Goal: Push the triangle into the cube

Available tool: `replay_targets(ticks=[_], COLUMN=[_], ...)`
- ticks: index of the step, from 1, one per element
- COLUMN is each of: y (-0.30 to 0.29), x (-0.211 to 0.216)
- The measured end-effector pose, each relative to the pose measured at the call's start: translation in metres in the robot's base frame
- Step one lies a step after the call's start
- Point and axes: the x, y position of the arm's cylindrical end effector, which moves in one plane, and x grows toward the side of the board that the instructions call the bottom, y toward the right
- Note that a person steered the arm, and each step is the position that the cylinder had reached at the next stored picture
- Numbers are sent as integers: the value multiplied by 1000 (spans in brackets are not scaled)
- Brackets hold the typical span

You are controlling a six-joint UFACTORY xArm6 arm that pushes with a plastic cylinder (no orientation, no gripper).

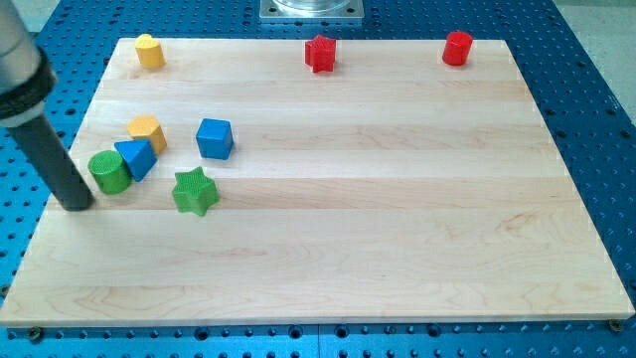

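A blue triangle [136, 157] lies at the view's left, touching a green cylinder [108, 171] on its left and an orange block [147, 131] behind it. A blue cube [214, 138] stands a short way to the triangle's right, apart from it. My tip [78, 204] rests on the board just left of the green cylinder, close to it, so the cylinder lies between my tip and the triangle.
A green star [194, 191] lies below the cube. Along the board's top edge are a yellow block [149, 51], a red star [320, 54] and a red cylinder [457, 48]. The wooden board [397, 219] sits on a blue perforated table.
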Motion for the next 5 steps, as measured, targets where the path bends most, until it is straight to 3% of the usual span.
replay_targets(ticks=[1, 3, 4, 5], y=[33, 172, 162, 150], x=[-17, -105, -111, -158])
